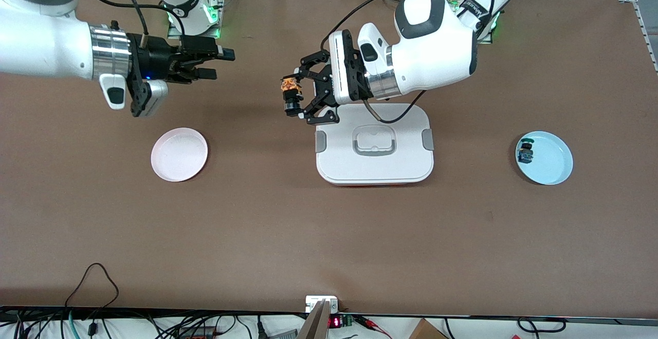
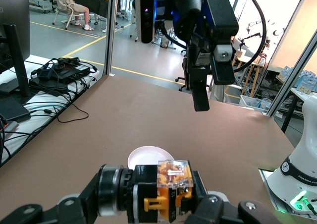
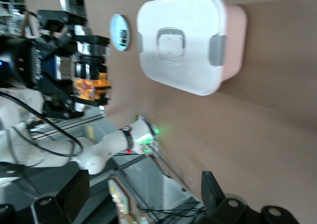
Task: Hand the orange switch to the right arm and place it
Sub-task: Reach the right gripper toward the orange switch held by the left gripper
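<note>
so far the left gripper (image 1: 300, 100) has closed on the orange switch (image 1: 291, 92) and holds it in the air beside the white lidded box (image 1: 374, 143). the right gripper (image 1: 218, 64), fingers apart and empty, faces it; handover and placing remain, probably on the pink plate (image 1: 179, 154). nothing blocks between them. a blue switch (image 1: 525, 153) lies on the blue plate (image 1: 552, 166).

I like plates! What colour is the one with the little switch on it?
Light blue, clearest in the front view.

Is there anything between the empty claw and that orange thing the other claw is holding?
Nothing: the front view shows only bare table under the gap between the right gripper and the orange switch.
</note>
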Robot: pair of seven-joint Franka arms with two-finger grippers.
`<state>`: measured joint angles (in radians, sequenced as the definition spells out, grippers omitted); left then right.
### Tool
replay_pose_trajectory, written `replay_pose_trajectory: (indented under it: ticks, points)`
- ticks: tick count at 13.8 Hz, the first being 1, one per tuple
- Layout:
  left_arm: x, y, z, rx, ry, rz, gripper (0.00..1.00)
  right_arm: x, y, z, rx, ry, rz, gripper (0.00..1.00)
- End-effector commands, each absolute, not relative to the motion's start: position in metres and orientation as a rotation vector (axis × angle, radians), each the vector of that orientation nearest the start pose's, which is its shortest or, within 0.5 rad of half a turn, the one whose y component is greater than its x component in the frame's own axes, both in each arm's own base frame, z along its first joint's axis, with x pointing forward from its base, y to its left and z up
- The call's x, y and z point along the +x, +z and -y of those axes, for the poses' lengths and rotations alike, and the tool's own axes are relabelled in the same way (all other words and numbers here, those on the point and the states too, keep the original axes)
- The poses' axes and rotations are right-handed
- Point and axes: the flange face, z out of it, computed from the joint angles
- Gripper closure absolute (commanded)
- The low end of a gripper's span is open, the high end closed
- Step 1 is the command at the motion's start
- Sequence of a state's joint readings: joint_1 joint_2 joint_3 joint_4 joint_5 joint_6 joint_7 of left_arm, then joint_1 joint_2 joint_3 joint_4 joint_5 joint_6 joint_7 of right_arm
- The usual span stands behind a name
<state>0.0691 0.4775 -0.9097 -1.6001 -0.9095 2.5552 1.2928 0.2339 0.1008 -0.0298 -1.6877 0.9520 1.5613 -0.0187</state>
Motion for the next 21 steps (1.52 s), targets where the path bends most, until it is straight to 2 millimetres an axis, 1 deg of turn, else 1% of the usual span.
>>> replay_pose_trajectory:
  ticks: [1, 2, 3, 5, 6, 7, 9, 12, 14, 15, 17, 20, 21]
  points:
    - [0.550, 0.511, 0.434, 1.639, 0.900, 1.253, 0.88, 0.559, 0.544, -0.215, -2.042, 0.407, 0.020, 0.00]
    - [0.549, 0.513, 0.433, 1.636, 0.901, 1.252, 0.88, 0.563, 0.536, -0.215, -1.992, 0.426, -0.018, 0.00]
    - [0.550, 0.512, 0.432, 1.637, 0.901, 1.250, 0.88, 0.566, 0.521, -0.214, -1.941, 0.449, -0.064, 0.00]
    - [0.549, 0.513, 0.433, 1.635, 0.900, 1.247, 0.88, 0.573, 0.489, -0.215, -1.784, 0.498, -0.161, 0.00]
    - [0.550, 0.514, 0.432, 1.634, 0.902, 1.247, 0.88, 0.577, 0.477, -0.215, -1.720, 0.511, -0.198, 0.00]
    - [0.550, 0.515, 0.432, 1.633, 0.904, 1.247, 0.88, 0.580, 0.469, -0.218, -1.683, 0.522, -0.219, 0.00]
    - [0.551, 0.515, 0.430, 1.634, 0.905, 1.245, 0.88, 0.586, 0.462, -0.227, -1.611, 0.520, -0.261, 0.00]
    - [0.550, 0.516, 0.431, 1.630, 0.906, 1.247, 0.88, 0.592, 0.453, -0.242, -1.558, 0.495, -0.292, 0.00]
    - [0.551, 0.516, 0.430, 1.630, 0.906, 1.246, 0.88, 0.587, 0.443, -0.263, -1.541, 0.467, -0.229, 0.00]
    - [0.550, 0.517, 0.429, 1.631, 0.909, 1.246, 0.88, 0.587, 0.432, -0.268, -1.543, 0.444, -0.195, 0.00]
    - [0.551, 0.518, 0.429, 1.630, 0.911, 1.246, 0.88, 0.584, 0.425, -0.282, -1.530, 0.429, -0.161, 0.00]
    - [0.551, 0.517, 0.429, 1.632, 0.910, 1.247, 0.88, 0.580, 0.423, -0.295, -1.493, 0.409, -0.137, 0.00]
    - [0.551, 0.517, 0.429, 1.632, 0.910, 1.247, 0.88, 0.581, 0.422, -0.295, -1.486, 0.402, -0.131, 0.00]
